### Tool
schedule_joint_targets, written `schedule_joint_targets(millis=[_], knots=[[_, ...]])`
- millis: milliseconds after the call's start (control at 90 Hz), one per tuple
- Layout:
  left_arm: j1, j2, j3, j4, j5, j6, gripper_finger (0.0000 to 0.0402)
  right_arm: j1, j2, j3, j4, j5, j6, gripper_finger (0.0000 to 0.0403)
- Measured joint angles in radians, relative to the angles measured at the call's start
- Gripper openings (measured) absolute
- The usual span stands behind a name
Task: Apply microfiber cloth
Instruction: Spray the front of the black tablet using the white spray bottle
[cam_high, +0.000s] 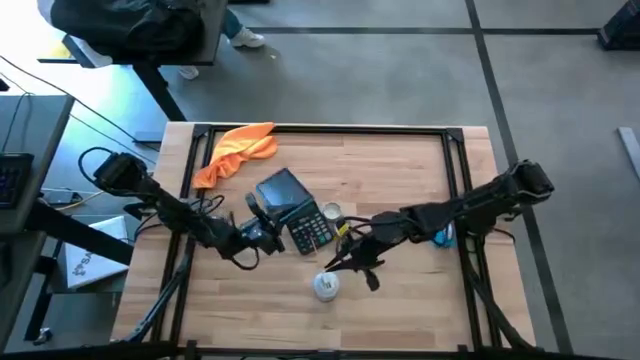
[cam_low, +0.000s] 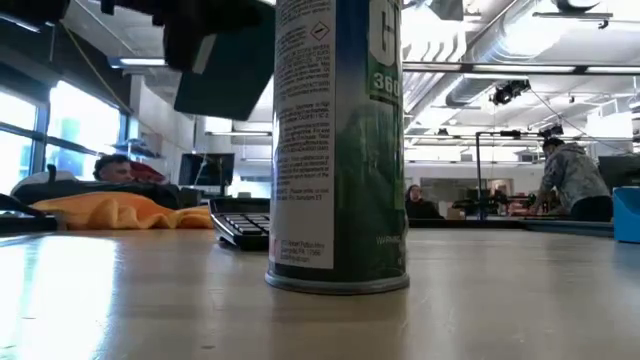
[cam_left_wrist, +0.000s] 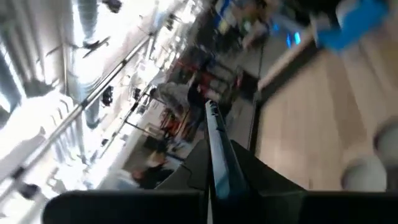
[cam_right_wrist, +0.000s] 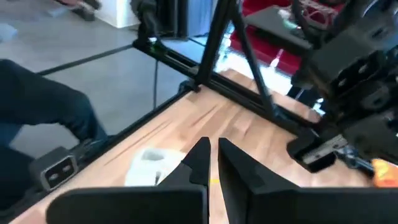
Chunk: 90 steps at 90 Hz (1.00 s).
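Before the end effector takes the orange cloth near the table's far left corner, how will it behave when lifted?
The soft bright orange microfiber cloth lies crumpled in folds, so it will probably droop and hang limp rather than hold shape. It looks thin, hence likely light. A pinch on one raised fold may lift only part of it, with the rest dragging over the wooden table.

Both arms are dark, jointed, with black cables looping along them. The right end effector (cam_right_wrist: 213, 163) has two flat black tapering fingers (cam_right_wrist: 198, 160) on a black crossbar.
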<state>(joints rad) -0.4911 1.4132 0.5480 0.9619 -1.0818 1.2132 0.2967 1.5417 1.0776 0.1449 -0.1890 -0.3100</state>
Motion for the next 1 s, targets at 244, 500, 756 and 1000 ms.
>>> schedule_joint_targets(millis=[244, 500, 756, 1000], knots=[[0.000, 0.000, 0.000, -0.144, -0.049, 0.033, 0.0008, -0.053, 0.045, 0.001, 0.056, -0.040, 0.018, 0.0000], [0.000, 0.000, 0.000, -0.377, -0.074, 0.200, 0.0008, -0.078, 0.065, 0.001, 0.112, -0.117, 0.020, 0.0000], [0.020, 0.114, 0.017, -0.405, -0.031, 0.324, 0.0008, -0.066, 0.090, 0.002, 0.107, -0.112, 0.021, 0.0000], [0.020, 0.313, 0.152, -0.406, -0.036, 0.361, 0.0008, -0.059, 0.099, 0.002, 0.103, -0.160, 0.022, 0.0000]])
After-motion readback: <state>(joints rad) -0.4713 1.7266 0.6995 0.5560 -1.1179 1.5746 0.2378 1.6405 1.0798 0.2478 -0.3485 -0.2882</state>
